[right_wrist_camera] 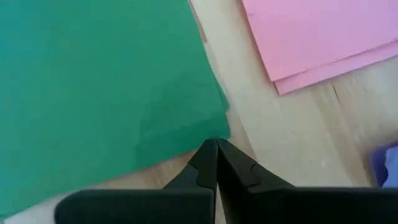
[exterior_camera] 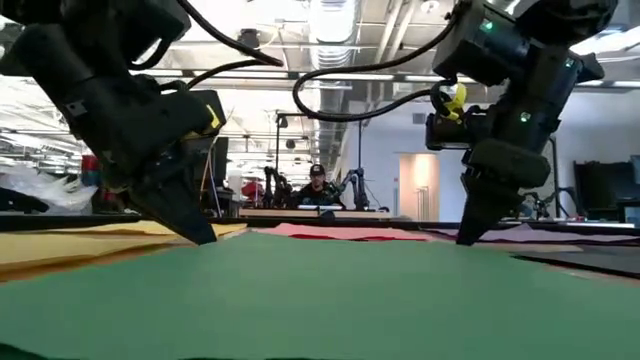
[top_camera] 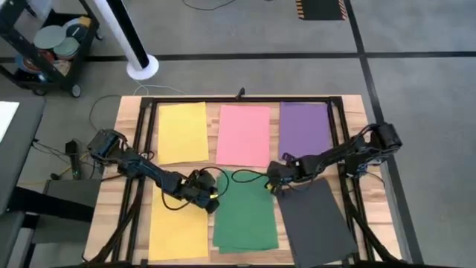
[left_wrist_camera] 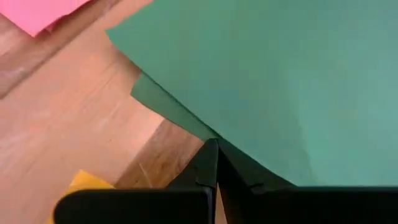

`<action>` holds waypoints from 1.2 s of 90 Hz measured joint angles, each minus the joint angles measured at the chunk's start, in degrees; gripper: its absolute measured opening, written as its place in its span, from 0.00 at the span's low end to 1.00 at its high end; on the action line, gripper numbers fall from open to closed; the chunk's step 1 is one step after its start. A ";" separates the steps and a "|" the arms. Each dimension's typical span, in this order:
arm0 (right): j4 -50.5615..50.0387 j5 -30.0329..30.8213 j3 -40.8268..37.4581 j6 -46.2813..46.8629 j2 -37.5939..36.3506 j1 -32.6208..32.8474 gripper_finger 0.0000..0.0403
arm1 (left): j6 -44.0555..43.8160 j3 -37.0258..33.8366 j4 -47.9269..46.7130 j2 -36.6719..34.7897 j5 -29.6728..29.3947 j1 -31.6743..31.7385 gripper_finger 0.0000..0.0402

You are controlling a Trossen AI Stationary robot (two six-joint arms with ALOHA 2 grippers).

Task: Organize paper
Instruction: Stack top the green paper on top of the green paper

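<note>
The green sheets point(top_camera: 245, 216) are taken as the landmark: they lie on the pale wooden worktop point(top_camera: 134, 149) in the near row, stacked with their edges slightly offset, as is seen in the left wrist view, where a lower green sheet juts out from under the top one. A yellow sheet point(top_camera: 178, 227) is laid just to their left and a black sheet point(top_camera: 316, 219) just to their right. Beyond them, in the far row, a second yellow sheet point(top_camera: 183, 132), the pink sheets point(top_camera: 244, 135) and a purple sheet point(top_camera: 304, 130) are set side by side, the pink ones directly beyond the green.

The left hand point(top_camera: 212, 203) is placed at the far left corner of the green sheets, its fingers point(left_wrist_camera: 208, 171) pressed together with the tips at the sheets' edge; nothing is seen gripped between them. The right hand point(top_camera: 273, 186) is placed at the far right corner of the green sheets, its fingers point(right_wrist_camera: 214, 163) likewise clenched together, tips touching the corner of the paper, with nothing visibly held.
</note>
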 joint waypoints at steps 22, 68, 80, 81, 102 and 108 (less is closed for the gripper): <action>-0.87 -0.04 0.00 -0.71 -1.76 -0.37 0.00 | 1.29 0.00 -0.62 0.02 0.18 0.20 0.00; -0.94 -0.01 0.04 0.20 -0.72 -0.49 0.00 | -2.27 -0.02 -9.39 -1.88 -1.85 1.62 0.00; -0.16 -0.03 0.04 0.18 0.38 -0.99 0.00 | -0.06 -0.02 -7.92 -1.88 -1.83 3.26 0.00; -0.10 -0.03 0.06 0.19 0.47 -1.03 0.00 | 0.17 -0.03 -7.63 -1.88 -1.85 3.39 0.00; 1.84 -0.05 -0.02 0.13 0.90 -1.27 0.00 | 2.76 -1.14 -3.48 -1.77 -2.43 5.46 0.00; 2.35 -0.06 -0.04 -0.04 0.90 -1.32 0.00 | 2.77 -1.59 -2.67 -1.77 -2.62 5.58 0.00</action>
